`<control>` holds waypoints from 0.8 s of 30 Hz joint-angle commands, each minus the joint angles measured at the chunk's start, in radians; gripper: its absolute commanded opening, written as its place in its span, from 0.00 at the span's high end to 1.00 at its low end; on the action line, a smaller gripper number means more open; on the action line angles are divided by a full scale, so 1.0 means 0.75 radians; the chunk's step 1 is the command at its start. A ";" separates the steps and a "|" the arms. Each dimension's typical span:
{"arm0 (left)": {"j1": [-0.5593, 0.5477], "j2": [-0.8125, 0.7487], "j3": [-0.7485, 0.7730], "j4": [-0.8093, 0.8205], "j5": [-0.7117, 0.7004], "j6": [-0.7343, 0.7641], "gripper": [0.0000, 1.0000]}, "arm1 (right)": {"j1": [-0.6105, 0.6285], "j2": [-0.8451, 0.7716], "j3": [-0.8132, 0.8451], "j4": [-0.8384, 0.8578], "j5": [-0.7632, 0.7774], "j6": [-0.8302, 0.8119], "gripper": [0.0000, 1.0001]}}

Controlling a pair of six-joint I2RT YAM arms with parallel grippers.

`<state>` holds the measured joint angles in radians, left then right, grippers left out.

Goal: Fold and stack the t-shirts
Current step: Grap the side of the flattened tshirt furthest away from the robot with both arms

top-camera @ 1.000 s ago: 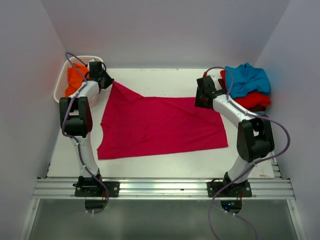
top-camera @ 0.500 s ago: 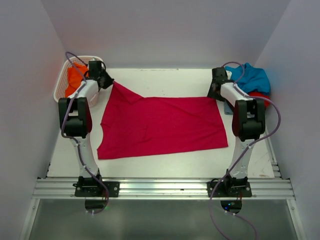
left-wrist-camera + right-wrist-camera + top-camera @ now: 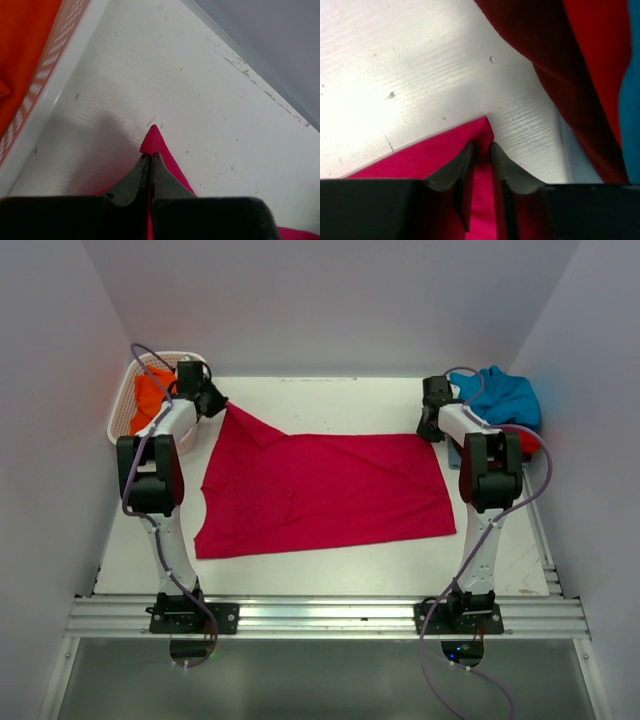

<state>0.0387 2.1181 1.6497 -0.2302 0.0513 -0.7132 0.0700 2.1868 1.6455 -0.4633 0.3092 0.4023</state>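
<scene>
Crimson t-shirt (image 3: 320, 490) lies spread flat on the table (image 3: 330, 405), your left gripper (image 3: 150, 159) pinched shut on its far-left corner, your right gripper (image 3: 481, 147) astride the far-right corner, jaws narrowly parted.

Near strip of table (image 3: 330, 575) lies open; basket (image 3: 118, 416) blocks far-left corner; heaped t-shirts (image 3: 505, 400) block far-right corner.

Spread t-shirt (image 3: 320, 490) lies on table (image 3: 330, 400) between basket (image 3: 116, 410) and shirt pile (image 3: 500, 400)
</scene>
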 commanded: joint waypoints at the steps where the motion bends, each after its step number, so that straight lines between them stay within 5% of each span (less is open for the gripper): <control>1: 0.004 -0.075 0.056 0.002 0.020 0.037 1.00 | -0.012 -0.005 0.021 0.045 -0.038 0.020 0.79; 4: 0.006 -0.073 0.056 0.002 0.022 0.039 1.00 | -0.012 0.001 0.035 0.047 -0.038 0.016 0.89; 10: 0.004 -0.059 0.083 -0.006 0.034 0.053 1.00 | -0.014 0.044 0.099 0.029 -0.034 0.002 0.73; 19: 0.004 -0.036 0.093 -0.010 0.044 0.057 1.00 | -0.014 0.101 0.152 0.006 -0.048 -0.003 0.71; 24: 0.004 0.002 0.112 -0.022 0.042 0.055 0.85 | -0.014 0.103 0.142 0.014 -0.060 0.000 0.73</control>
<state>0.0387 2.1185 1.6821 -0.2558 0.0727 -0.6872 0.0643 2.2402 1.7241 -0.4580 0.2779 0.4034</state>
